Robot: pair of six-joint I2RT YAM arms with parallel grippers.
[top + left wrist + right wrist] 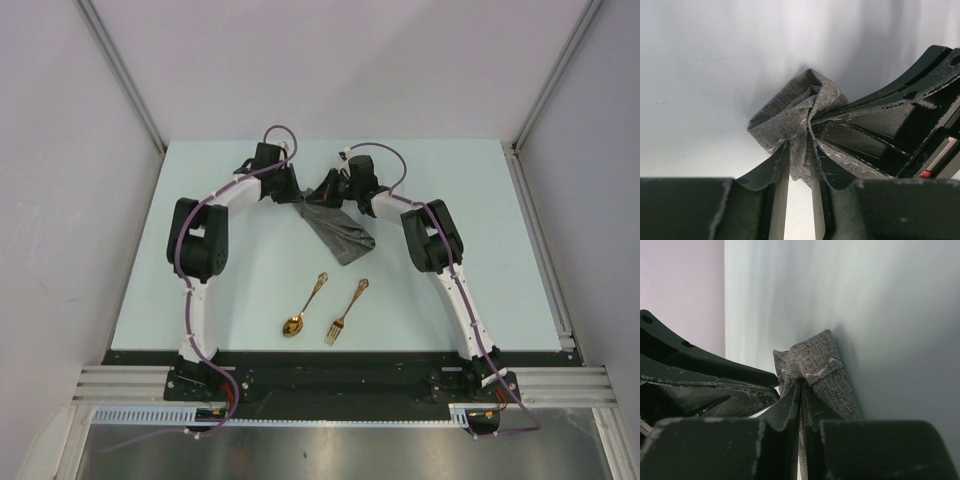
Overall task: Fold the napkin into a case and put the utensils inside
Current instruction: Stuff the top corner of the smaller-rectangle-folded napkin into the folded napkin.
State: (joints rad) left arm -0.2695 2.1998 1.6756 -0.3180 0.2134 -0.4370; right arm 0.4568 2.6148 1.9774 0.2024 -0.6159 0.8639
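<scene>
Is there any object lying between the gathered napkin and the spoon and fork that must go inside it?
Nothing visible. The napkin, pinched by the right pincer at the far middle of the table, and the spoon and fork on the near side have only bare table between them.

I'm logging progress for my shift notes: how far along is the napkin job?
Done: nothing folded yet. In hand: the right hand pinches the bunched napkin. Remaining: folding it, then loading the spoon and fork lying on the table.
</scene>
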